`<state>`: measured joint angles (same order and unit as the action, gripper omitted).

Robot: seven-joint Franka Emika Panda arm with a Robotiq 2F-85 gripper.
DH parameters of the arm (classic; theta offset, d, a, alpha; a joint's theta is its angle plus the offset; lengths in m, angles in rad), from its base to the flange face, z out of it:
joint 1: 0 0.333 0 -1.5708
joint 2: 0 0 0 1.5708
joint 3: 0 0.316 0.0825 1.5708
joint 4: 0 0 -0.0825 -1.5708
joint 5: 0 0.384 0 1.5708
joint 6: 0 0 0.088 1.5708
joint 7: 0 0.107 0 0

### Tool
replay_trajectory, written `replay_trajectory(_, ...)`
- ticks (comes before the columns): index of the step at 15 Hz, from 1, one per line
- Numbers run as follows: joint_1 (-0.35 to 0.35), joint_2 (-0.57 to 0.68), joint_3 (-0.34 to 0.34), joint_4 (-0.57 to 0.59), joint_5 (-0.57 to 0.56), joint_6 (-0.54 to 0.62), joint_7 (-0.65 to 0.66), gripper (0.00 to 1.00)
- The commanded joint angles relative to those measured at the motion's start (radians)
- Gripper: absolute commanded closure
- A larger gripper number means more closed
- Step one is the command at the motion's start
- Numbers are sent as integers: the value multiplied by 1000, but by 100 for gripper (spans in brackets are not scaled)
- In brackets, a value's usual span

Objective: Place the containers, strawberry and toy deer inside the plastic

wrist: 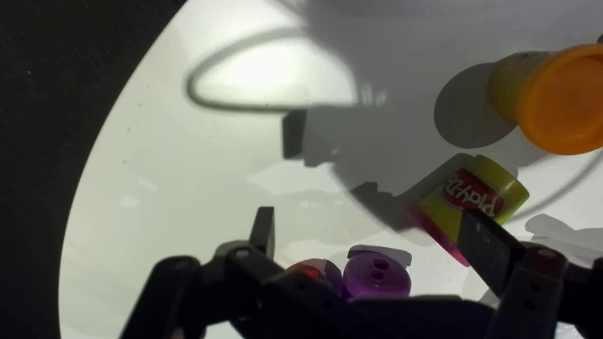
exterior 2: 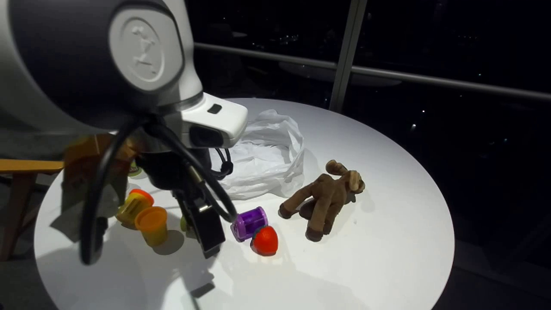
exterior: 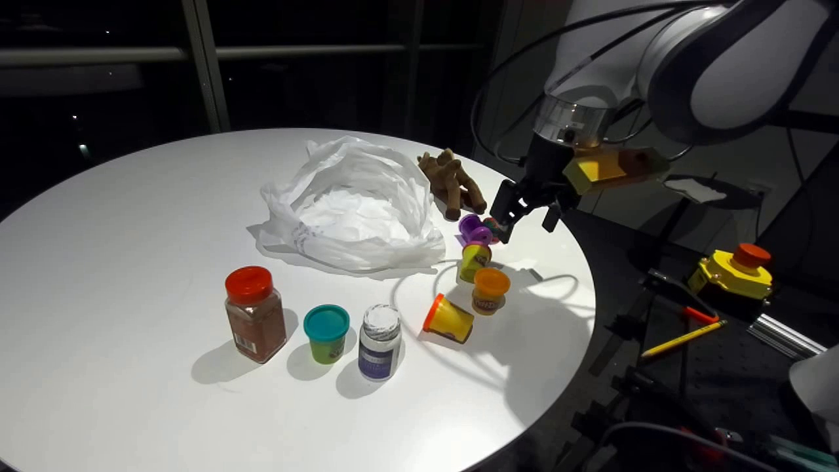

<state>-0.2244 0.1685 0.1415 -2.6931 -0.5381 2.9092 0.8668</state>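
My gripper [wrist: 374, 235] is open above the table, nothing between its fingers. Below it in the wrist view are the purple container [wrist: 377, 278] and strawberry [wrist: 308, 270], side by side, the latter partly hidden. A yellow container with a pink rim [wrist: 480, 188] lies near one finger. An exterior view shows the orange-lidded container [exterior: 488, 292], a tipped yellow one [exterior: 451, 320], the white-capped bottle [exterior: 379, 344], teal-lidded cup [exterior: 326, 334] and red-lidded jar [exterior: 255, 314]. The plastic [exterior: 295, 236] stands with its mouth spread. Beside it lies the brown toy deer [exterior 2: 323, 196].
The round white table [exterior: 131, 229] ends close behind the gripper. Black cables [exterior 2: 172, 146] hang from the arm beside the gripper. Off the table are a yellow box with a red button [exterior: 734, 269] and a wooden seat [exterior 2: 26, 165].
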Motion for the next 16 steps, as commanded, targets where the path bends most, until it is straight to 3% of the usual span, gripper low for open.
replay_trajectory(1,48,114,-77,120,-111,36,135,0)
replay_trajectory(7,99,221,-129,236,-127,48,223,0)
replay_trajectory(16,244,282,-268,338,-215,51,371,0)
